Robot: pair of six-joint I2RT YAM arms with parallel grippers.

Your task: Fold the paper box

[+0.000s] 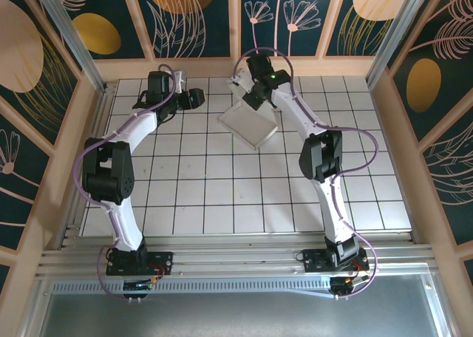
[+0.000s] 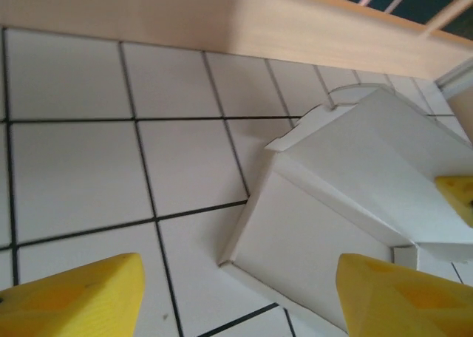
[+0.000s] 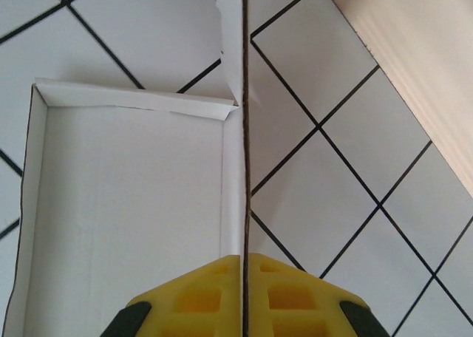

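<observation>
Right pincer (image 3: 244, 267), clenched on the paper box (image 3: 126, 204) wall, should hold it upright while the released left pincer (image 2: 238, 267) tucks flaps.

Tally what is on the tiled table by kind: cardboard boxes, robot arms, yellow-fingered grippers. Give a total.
white thin cardboard paper box: 1
white-and-black robot arms (left arm, right arm): 2
yellow-fingered grippers (left gripper, right gripper): 2
Total: 5
</observation>
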